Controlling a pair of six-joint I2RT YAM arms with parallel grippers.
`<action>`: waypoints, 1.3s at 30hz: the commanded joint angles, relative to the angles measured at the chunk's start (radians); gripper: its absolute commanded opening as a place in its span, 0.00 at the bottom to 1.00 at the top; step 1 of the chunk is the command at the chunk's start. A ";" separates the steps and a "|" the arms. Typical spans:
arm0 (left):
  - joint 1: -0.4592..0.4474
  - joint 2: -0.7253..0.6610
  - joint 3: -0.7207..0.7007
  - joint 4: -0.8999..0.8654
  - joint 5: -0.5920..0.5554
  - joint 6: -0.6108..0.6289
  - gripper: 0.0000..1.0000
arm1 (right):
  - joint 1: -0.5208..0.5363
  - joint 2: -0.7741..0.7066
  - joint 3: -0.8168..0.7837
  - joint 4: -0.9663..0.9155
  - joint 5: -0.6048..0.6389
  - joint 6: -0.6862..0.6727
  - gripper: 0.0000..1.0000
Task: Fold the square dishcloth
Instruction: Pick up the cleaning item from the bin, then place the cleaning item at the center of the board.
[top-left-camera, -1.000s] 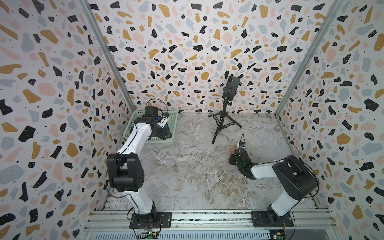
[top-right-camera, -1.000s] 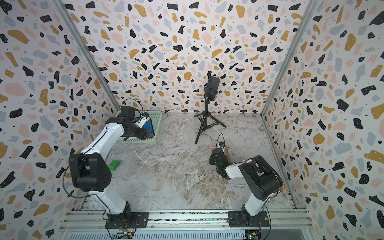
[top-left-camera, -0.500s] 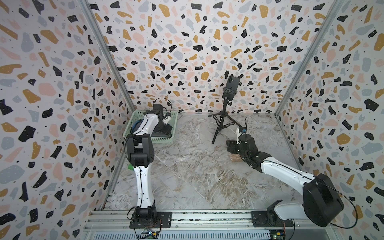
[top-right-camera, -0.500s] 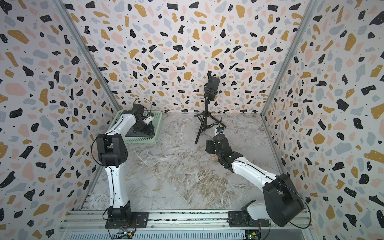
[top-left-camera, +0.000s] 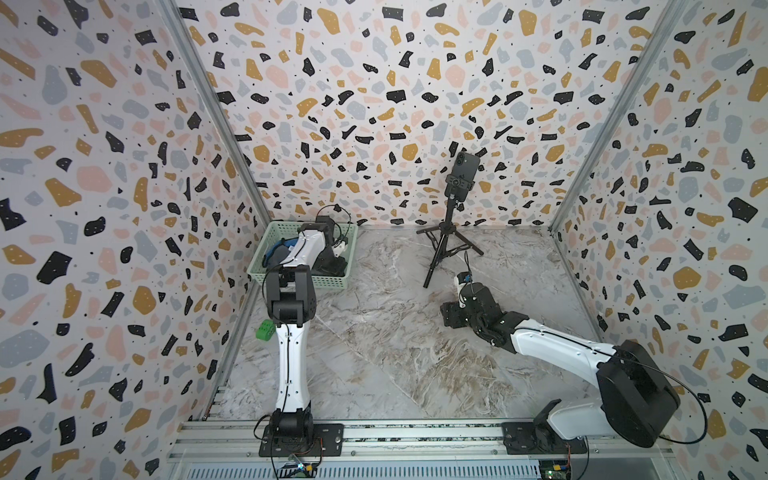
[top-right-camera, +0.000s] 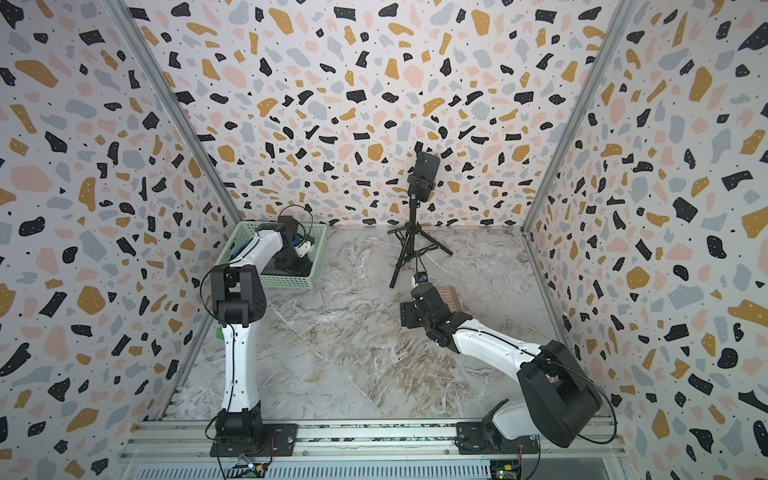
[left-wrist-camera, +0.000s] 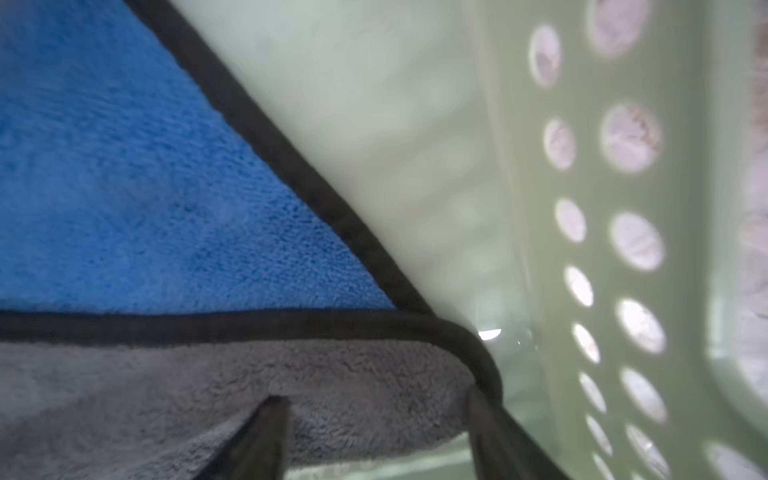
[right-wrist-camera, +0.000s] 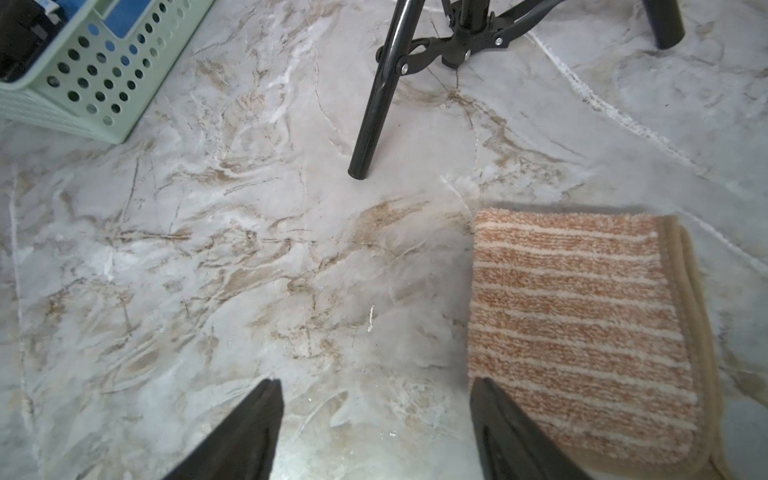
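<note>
Ahead of your right gripper (right-wrist-camera: 374, 382): bare floor (right-wrist-camera: 249, 270) up to the tripod leg (right-wrist-camera: 376, 104); cloth (right-wrist-camera: 582, 332) beside one finger.

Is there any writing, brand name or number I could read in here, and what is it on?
None can be read: the phone on its tripod, the green basket, the striped cloth and the blue and grey cloth show no lettering.

Basket (top-left-camera: 328, 281) sitting back-left on worktop (top-left-camera: 374, 353); tripod (top-left-camera: 446, 241) standing back-centre; dishcloth (top-right-camera: 451, 296) lying before it, rightward.
</note>
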 joint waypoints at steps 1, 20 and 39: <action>-0.008 0.029 0.002 -0.043 -0.065 0.032 0.49 | 0.015 -0.041 -0.024 0.087 0.001 -0.003 0.63; -0.002 -0.597 -0.500 0.336 -0.078 0.112 0.00 | 0.110 -0.078 -0.052 0.155 0.092 -0.086 0.13; -0.031 -1.425 -0.786 -0.035 0.514 0.407 0.00 | 0.298 -0.186 -0.102 0.311 0.025 -0.385 0.95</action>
